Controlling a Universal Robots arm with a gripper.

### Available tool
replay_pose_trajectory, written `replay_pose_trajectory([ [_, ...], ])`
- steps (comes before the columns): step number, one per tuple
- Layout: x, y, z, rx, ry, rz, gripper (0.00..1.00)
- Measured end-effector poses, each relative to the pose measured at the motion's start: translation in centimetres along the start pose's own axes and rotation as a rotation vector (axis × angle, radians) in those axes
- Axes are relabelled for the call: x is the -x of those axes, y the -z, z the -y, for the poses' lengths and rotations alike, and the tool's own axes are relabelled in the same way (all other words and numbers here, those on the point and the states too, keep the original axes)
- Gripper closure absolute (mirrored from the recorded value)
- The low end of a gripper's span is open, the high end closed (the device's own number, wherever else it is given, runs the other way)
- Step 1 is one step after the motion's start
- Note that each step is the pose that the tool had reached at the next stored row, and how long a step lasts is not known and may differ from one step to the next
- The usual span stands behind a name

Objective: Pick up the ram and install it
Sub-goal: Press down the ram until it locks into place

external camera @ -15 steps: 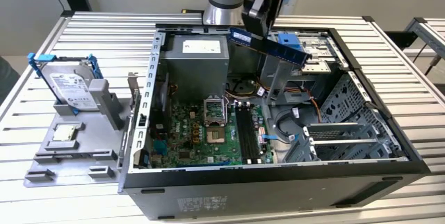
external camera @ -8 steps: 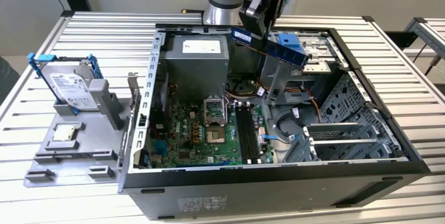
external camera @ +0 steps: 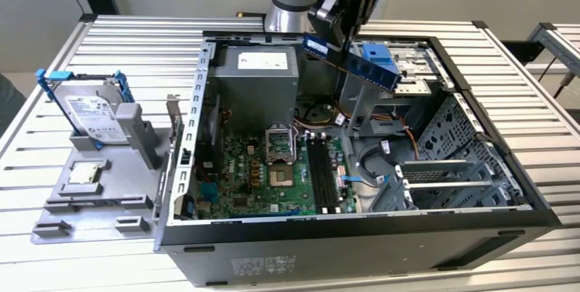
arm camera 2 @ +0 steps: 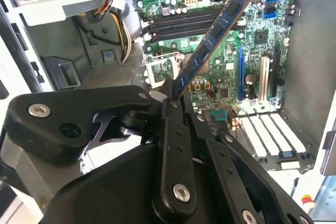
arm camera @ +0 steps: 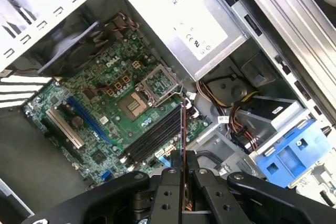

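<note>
A long blue ram stick hangs in the air above the open computer case, held at a slant with my gripper shut on its upper end. In the second wrist view the ram runs out from between the black fingers over the green motherboard. The first wrist view shows the ram edge-on as a thin line above the black memory slots. Those slots lie well below the stick, to the exterior view's right of the processor socket.
The case holds a grey power supply, a blue drive cage and bundled cables close to the held stick. A grey fixture with a hard drive stands at the exterior view's left on the slatted table.
</note>
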State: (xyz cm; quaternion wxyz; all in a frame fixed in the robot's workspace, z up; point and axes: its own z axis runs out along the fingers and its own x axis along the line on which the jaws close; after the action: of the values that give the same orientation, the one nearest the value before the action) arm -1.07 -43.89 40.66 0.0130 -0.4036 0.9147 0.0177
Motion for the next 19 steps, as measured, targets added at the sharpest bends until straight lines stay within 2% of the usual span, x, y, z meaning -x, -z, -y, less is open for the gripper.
replay_pose_trajectory([
  [6, 0.0, 0.0, 0.0, -0.0026, -0.069, 0.0016, 1.0],
  [19, 0.0, 0.0, 0.0, -0.0104, -0.274, 0.006, 1.0],
])
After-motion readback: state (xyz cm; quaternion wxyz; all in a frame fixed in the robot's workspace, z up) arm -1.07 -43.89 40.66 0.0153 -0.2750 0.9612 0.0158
